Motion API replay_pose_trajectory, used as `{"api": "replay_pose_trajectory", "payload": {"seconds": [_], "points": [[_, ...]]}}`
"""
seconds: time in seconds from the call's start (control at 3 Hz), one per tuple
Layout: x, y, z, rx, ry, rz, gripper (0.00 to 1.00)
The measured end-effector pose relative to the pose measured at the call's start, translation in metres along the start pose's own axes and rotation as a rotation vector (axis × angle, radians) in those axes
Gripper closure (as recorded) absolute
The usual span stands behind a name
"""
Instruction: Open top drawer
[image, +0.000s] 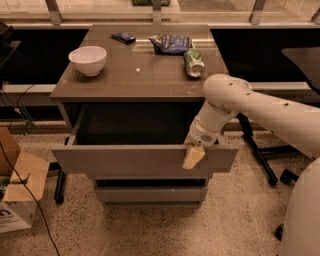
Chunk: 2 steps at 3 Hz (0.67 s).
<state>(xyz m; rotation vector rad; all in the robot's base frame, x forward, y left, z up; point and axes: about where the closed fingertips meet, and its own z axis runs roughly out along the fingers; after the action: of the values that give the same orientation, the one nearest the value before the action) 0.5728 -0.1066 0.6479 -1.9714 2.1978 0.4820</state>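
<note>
The top drawer (125, 161) is sitting well open at lower centre, so seemingly little is remaining. The hand (194, 156) is resting on its front rim; I cannot tell its grip.

Cream pincer (193, 156) at grey-taupe top drawer (125, 161) front; white bowl (88, 60); green can (193, 62).

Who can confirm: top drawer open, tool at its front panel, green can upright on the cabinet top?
Not upright: the camera view shows the green metal can lying on its side on the grey-brown cabinet top. The wide grey-taupe top drawer is open, tool at its front panel.
</note>
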Motion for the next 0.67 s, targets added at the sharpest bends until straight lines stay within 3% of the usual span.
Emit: {"api": "replay_pose_trajectory", "payload": {"seconds": [0.33,0.67], "points": [[0.0049,0.0223,0.0023,-0.027,0.026,0.008,0.47],[0.0047,0.0219,0.0023,-0.027,0.026,0.008,0.24]]}}
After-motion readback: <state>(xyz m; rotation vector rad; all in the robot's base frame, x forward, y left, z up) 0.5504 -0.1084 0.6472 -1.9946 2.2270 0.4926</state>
